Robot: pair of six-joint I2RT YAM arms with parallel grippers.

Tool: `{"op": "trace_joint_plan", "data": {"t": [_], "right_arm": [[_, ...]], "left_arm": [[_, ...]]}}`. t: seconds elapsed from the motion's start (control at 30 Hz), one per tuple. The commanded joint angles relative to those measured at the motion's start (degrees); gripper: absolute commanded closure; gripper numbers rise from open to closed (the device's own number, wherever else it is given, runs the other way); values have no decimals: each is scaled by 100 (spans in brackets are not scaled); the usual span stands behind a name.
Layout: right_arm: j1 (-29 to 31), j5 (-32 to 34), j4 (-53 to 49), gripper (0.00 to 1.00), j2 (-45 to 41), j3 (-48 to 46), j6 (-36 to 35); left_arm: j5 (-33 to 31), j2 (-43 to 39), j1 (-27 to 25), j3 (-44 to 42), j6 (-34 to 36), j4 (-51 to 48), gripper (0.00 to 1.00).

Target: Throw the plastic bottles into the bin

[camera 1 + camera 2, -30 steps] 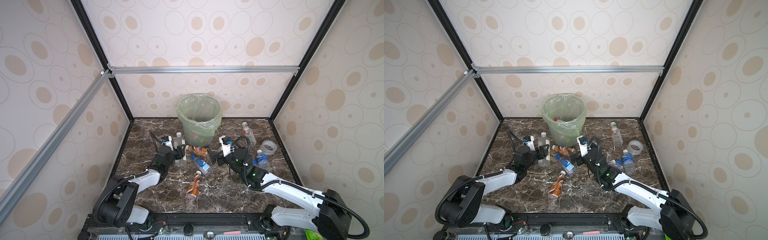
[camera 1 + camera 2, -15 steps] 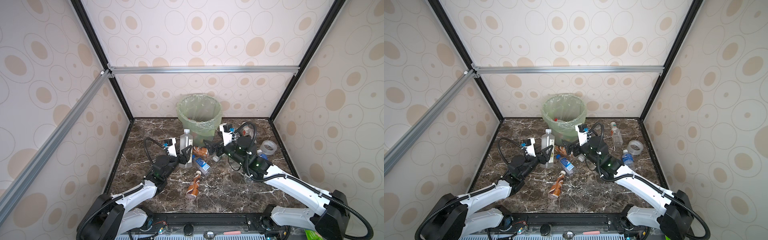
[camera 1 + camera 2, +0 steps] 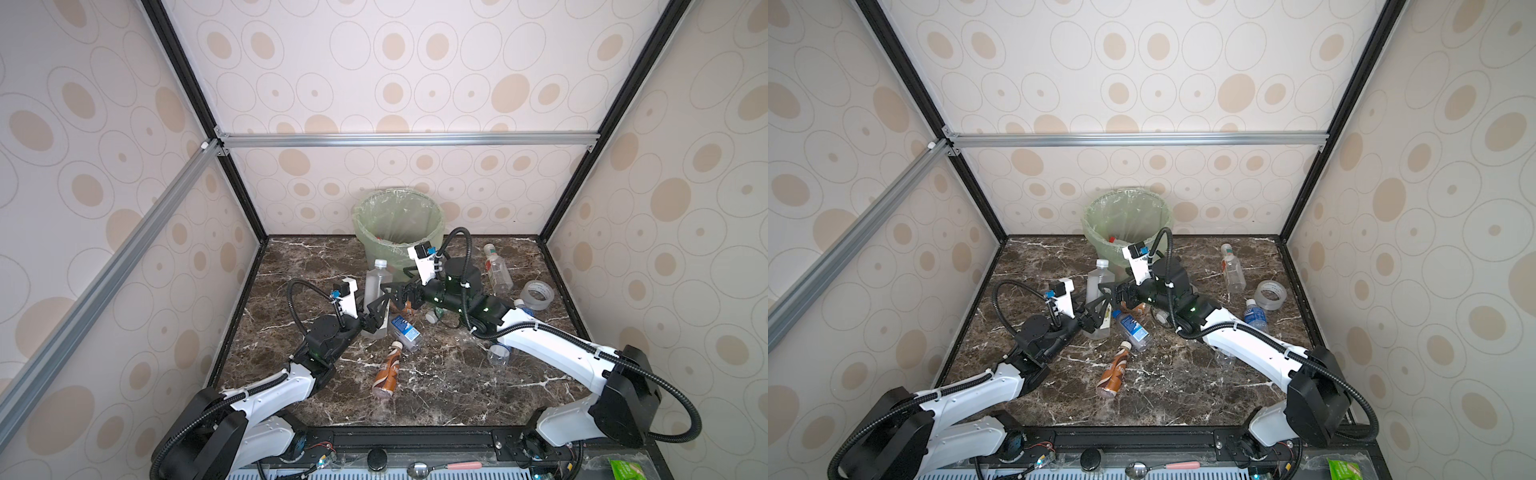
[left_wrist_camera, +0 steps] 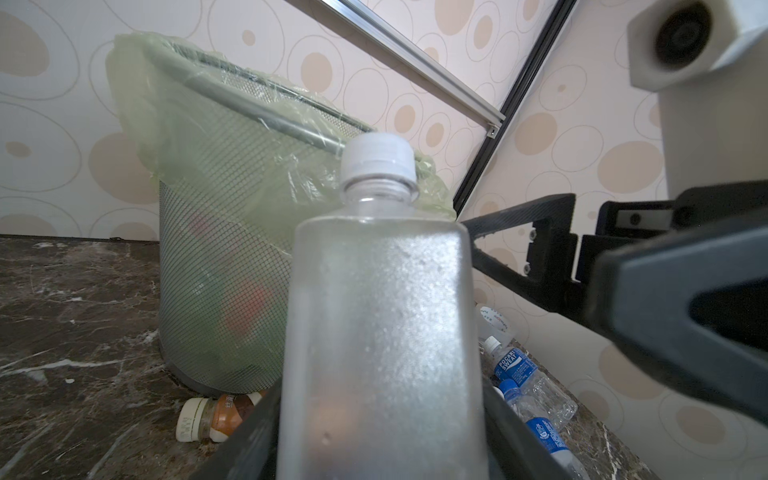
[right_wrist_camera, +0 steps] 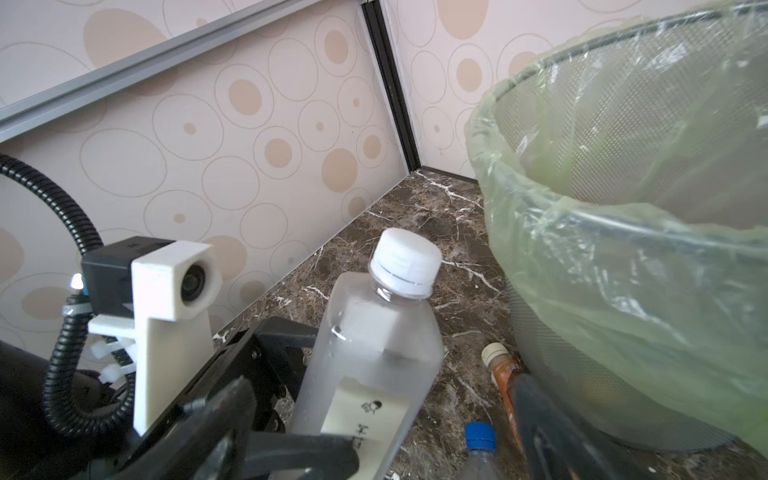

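Left end effector [image 3: 379,309]: your jaws grip a frosted bottle [image 3: 375,282] low on its body, upright, white cap up | Right end effector [image 3: 394,291]: jaws spread wide, gripping nothing, close beside that bottle | Bin [image 3: 360,224]: just behind the bottle, by the back wall | Brown bottle [image 3: 386,368]: lying on the worktop [image 3: 436,386], nearer you

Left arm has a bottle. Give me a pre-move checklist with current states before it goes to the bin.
1. Grip: left gripper shut on the frosted bottle: ok.
2. Bottle upright, cap on: ok.
3. Spare arm: right gripper open, holding nothing: ok.
4. Mouth of the bin unobstructed: ok.
5. Bottle lifted off the table: cannot tell.
6. Way to the bin clear: probably not ok, the right gripper sits close beside the bottle.
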Motion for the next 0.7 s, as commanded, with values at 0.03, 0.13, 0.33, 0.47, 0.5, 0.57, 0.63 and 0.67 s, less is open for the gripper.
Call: {"op": "trace_joint_plan", "data": {"t": [0.03,0.13,0.33,0.47,0.5,0.57,0.63,0.67], "right_arm": [[-24,-277,38,0,11,168,40],[-20,-295,10,0,45,200,56],[-26,-307,-26,1,148,243,69],[-20,-352,-52,2,202,287,93],[-20,-367,-62,2,222,298,97],[-27,-333,-67,2,248,298,87],[-21,-289,-126,3,262,323,61],[-21,-230,-200,3,274,350,42]], "left_arm": [[219,107,-127,177,173,327,35],[234,94,-188,195,206,328,35],[223,-44,-246,182,278,313,34],[201,-157,-296,144,317,334,34],[188,-182,-303,127,321,356,34],[186,-235,-311,91,331,397,34],[143,-271,-314,81,332,394,34],[128,-256,-315,89,327,376,33]]}}
